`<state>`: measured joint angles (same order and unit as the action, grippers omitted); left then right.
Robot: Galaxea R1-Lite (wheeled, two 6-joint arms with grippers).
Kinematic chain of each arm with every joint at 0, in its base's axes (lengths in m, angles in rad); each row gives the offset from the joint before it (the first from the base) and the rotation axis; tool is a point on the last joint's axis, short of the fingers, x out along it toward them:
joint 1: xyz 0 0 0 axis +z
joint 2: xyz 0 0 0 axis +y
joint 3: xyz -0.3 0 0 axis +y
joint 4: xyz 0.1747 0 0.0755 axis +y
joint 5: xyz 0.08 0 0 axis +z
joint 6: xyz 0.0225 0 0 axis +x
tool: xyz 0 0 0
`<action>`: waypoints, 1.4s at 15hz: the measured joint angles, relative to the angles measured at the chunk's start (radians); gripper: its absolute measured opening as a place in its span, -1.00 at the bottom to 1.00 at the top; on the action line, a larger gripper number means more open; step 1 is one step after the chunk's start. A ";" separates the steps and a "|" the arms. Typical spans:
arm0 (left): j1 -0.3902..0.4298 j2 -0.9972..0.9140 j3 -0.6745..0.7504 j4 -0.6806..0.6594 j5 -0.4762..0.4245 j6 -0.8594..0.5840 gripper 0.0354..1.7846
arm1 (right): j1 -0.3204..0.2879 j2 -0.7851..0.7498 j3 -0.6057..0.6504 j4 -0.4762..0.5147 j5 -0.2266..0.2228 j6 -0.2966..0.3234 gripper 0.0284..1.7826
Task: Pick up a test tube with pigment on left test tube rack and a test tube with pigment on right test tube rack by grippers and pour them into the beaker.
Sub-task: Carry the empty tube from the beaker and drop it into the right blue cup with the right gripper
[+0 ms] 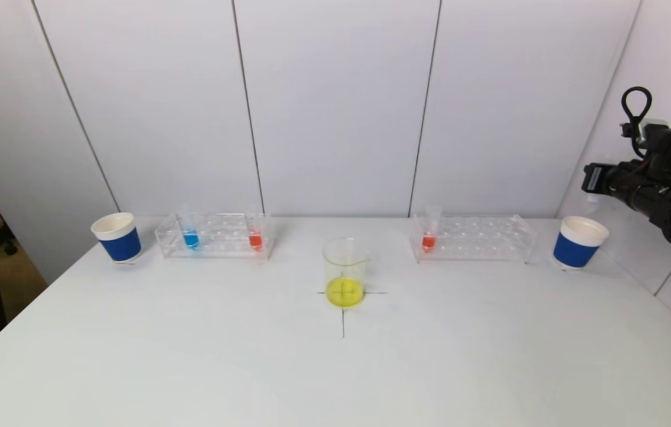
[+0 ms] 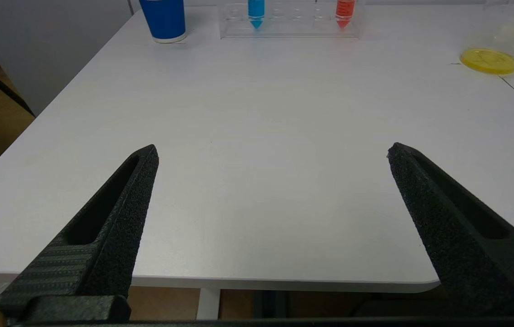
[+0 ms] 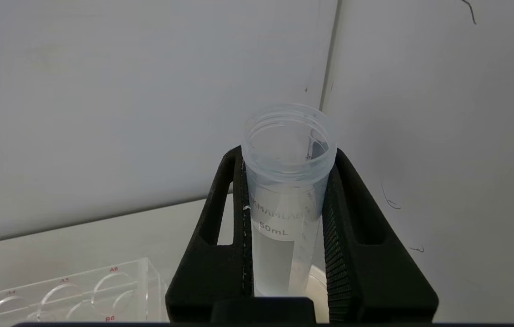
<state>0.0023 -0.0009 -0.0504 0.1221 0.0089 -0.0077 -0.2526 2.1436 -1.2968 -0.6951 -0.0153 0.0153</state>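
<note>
Holding an empty-looking test tube point(image 3: 287, 190) upright, right gripper point(image 3: 286, 213) jaws clamped, above the right cup point(image 1: 578, 242). Left gripper point(image 2: 272, 154) jaws spread wide, near the table point(image 2: 257, 136) edge; left rack point(image 2: 291, 20) lies ahead.

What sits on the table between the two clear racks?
Head view: only the beaker with yellow liquid stands between the left rack and the right rack, slightly nearer the robot.

Your head camera looks down over the table point(image 1: 335, 367), left wrist camera low at its near edge facing the left rack point(image 2: 289, 18) both share, right wrist camera close behind its tool point(image 3: 288, 181), facing the wall.
</note>
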 joint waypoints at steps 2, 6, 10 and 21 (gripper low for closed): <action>0.000 0.000 0.000 0.000 0.000 0.000 0.98 | -0.005 0.016 0.017 -0.014 0.002 0.000 -0.47; 0.000 0.000 0.000 0.000 0.000 0.000 0.98 | -0.009 0.043 0.053 -0.044 0.002 0.000 -0.47; 0.000 0.000 0.000 0.000 0.000 0.000 0.98 | -0.010 0.071 0.094 -0.130 0.007 -0.001 -0.47; 0.000 0.000 0.000 0.000 0.000 0.000 0.98 | -0.022 0.090 0.158 -0.175 0.008 -0.001 -0.47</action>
<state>0.0028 -0.0009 -0.0504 0.1217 0.0085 -0.0072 -0.2745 2.2332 -1.1387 -0.8698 -0.0077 0.0138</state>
